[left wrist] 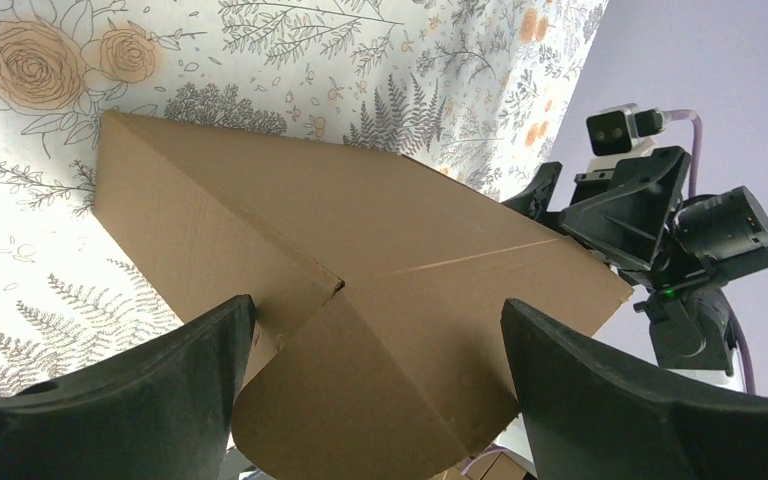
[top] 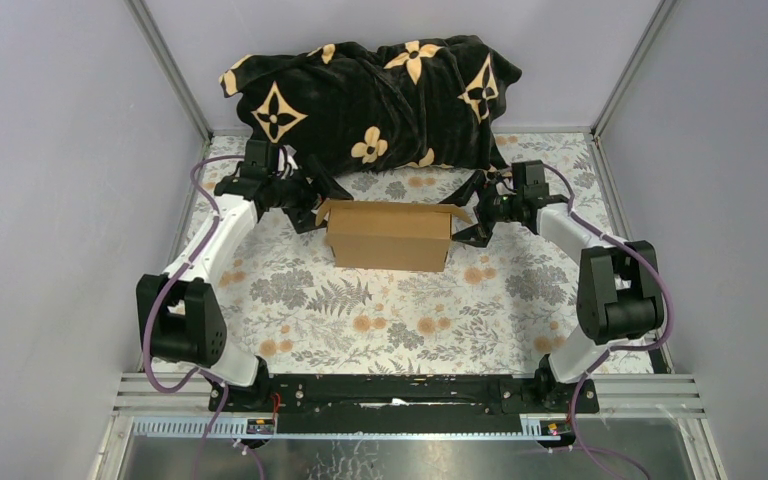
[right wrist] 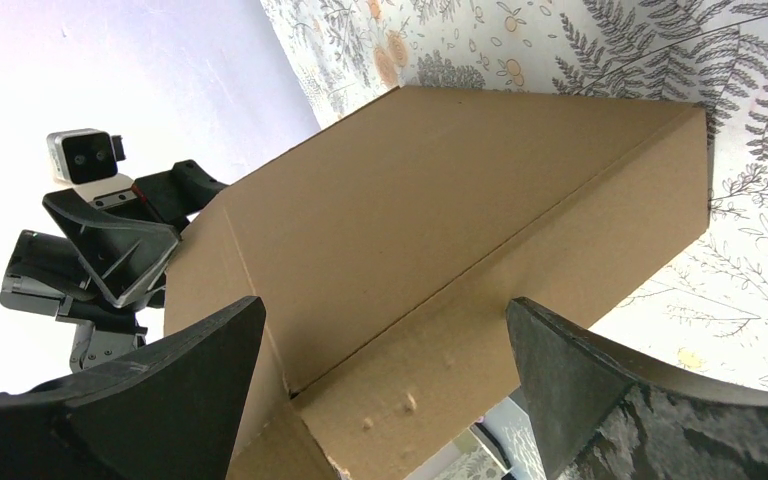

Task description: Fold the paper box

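The paper box (top: 390, 238) is plain brown cardboard, standing on the floral table cover at mid-table with its top flaps spread open. My left gripper (top: 312, 208) is at the box's left end and my right gripper (top: 470, 216) at its right end. In the left wrist view the left gripper (left wrist: 375, 335) is open, and a rounded end flap of the box (left wrist: 360, 230) lies between its fingers (left wrist: 160, 390). In the right wrist view the right gripper (right wrist: 385, 325) is open too, straddling a corner of the box (right wrist: 440, 220). Neither pair of jaws is closed on the cardboard.
A black blanket with tan flower shapes (top: 370, 100) is heaped against the back wall, just behind the box. Grey walls enclose the table on both sides. The opposite arm shows in each wrist view: the right arm (left wrist: 660, 220) and the left arm (right wrist: 100, 240).
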Tool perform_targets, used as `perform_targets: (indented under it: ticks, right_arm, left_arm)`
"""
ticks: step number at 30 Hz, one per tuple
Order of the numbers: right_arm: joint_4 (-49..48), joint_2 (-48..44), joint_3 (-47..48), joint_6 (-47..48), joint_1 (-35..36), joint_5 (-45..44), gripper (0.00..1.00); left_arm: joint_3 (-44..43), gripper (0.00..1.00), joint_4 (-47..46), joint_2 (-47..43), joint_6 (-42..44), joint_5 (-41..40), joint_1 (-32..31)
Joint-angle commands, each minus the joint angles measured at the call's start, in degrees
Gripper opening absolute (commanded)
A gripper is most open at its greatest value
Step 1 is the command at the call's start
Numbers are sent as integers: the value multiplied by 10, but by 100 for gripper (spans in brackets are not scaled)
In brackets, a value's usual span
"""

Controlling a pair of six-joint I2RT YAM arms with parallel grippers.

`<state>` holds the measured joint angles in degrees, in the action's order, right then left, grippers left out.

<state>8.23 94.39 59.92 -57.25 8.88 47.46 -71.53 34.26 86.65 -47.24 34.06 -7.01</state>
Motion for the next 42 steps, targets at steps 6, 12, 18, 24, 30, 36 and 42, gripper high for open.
perform_targets:
  ticks: [6,12,18,24,30,36,42]
  right_arm:
    - [-23,31,33,1,-15,36,100]
    - [-20,49,51,4,-30,47,100]
    - [-24,60,59,2,-39,52,100]
    - [-30,68,61,2,-46,54,100]
    - [-35,80,57,8,-66,56,100]
    - [-47,95,55,8,-78,62,100]
    - [-60,101,54,4,-78,66,100]
  left_arm:
    - [7,99,-53,25,-6,44,13]
    - [8,99,-53,34,-9,53,30]
    - [24,99,-62,34,-15,61,43]
    - [32,99,-68,35,-17,59,65]
    - [28,98,-69,37,-16,39,99]
    - [43,99,-108,46,-32,48,110]
    - [54,99,-124,54,-33,46,111]
